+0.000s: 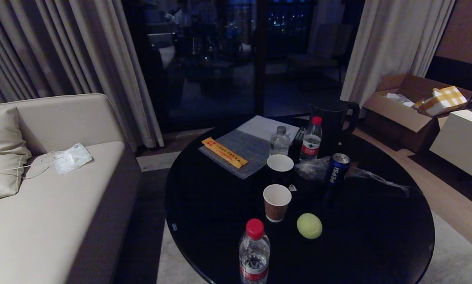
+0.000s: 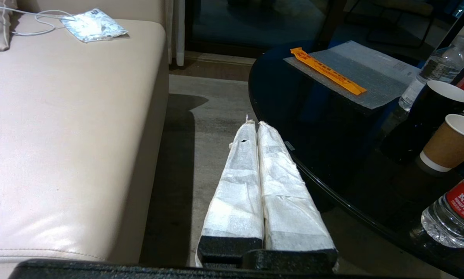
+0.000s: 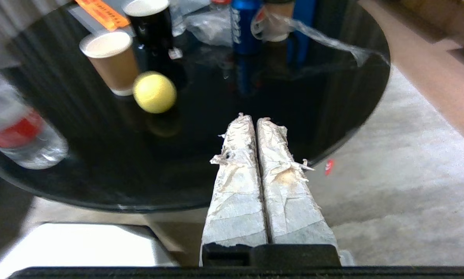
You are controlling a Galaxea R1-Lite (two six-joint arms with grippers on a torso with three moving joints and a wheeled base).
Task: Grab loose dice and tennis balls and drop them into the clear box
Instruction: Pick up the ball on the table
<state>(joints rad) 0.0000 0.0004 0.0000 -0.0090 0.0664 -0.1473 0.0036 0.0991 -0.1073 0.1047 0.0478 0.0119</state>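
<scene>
1. A living room or hotel lounge at night: a beige sofa (image 1: 58, 189) with a cushion (image 1: 1, 152) stands on the left.
2. Floor-length curtains (image 1: 74, 51) flank a dark glass door (image 1: 236, 59) at the far side.
3. A round black coffee table (image 1: 377, 236) holds paper cups (image 1: 277, 202) and water bottles (image 1: 254, 252).

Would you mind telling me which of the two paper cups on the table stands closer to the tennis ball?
The brown paper cup, just left of the tennis ball; the black paper cup stands farther back, toward the bottles.
</scene>
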